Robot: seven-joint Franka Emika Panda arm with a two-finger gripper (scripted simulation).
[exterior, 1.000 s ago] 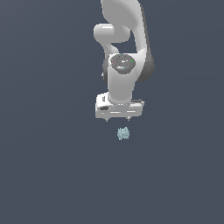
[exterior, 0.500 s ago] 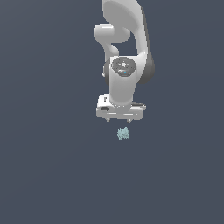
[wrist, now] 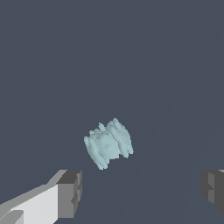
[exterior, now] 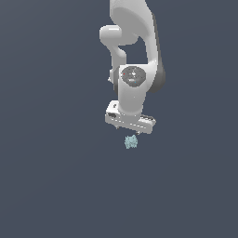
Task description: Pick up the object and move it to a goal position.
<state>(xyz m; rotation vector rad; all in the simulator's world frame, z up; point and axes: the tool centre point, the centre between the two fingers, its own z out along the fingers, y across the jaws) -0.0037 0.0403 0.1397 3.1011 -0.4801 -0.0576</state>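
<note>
Wrist view shows the tool [wrist: 141,188] released, pads wide apart, with the object [wrist: 108,143] lying on the counter [wrist: 52,65] just beyond them; it looks light, rigid, ridged, so pinching across its narrow waist probably suits best

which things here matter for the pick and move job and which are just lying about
Part of the job:
- lump, pale cyan, jagged, lying on the dark surface
- gripper, open, above the lump and not touching it; in the wrist view the lump sits ahead of the two fingers

Just lying about:
- nothing else in view; only the bare surface. No goal marker shows.
</note>
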